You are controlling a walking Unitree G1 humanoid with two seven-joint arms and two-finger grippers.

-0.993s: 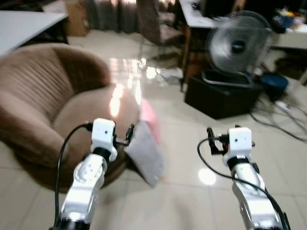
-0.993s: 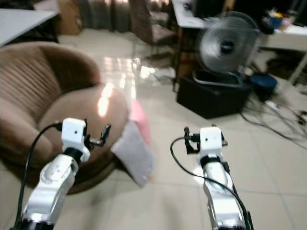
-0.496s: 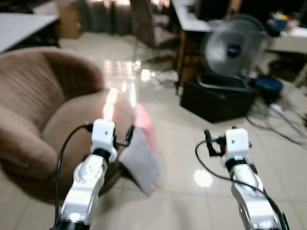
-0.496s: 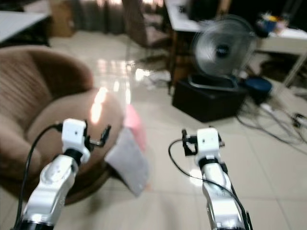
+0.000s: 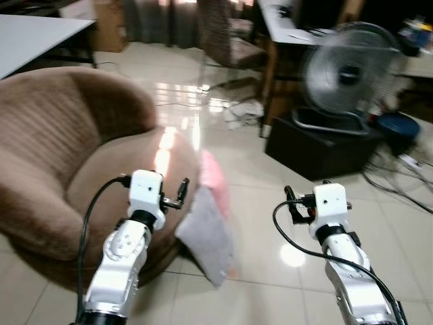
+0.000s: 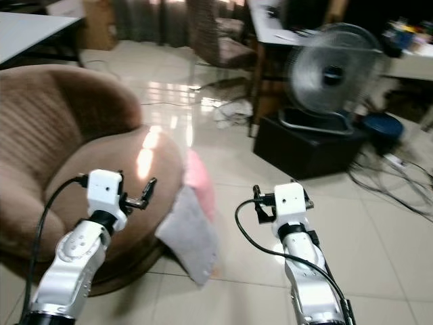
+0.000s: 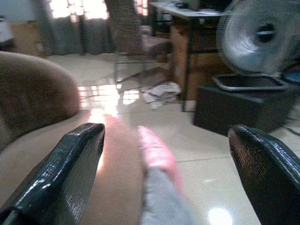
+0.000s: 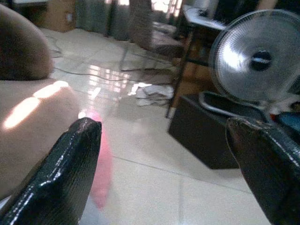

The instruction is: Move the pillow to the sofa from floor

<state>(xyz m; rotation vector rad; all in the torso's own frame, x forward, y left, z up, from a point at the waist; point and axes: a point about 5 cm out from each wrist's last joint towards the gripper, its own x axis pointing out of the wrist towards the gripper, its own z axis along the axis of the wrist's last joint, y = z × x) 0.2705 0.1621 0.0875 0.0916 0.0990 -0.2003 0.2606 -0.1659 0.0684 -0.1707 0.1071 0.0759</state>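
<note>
The pillow [image 5: 208,227] leaning against the front of the sofa [image 5: 61,156] is smeared by blur, so its grey face and the pink one [image 5: 212,175] behind it run together and no seam or pattern can be read. Its upper left edge is clear of the left gripper [image 5: 181,191]. The sofa's left side runs off the picture, and its base below the seat is hidden behind the left arm [image 5: 118,261]. Beyond the sofa, the fan [image 5: 348,71] is whole in the picture, the cables [image 5: 399,179] beside its black box [image 5: 318,142] blur into a tangle, and the crumpled white thing [image 5: 243,112] on the floor is too small to name.
</note>
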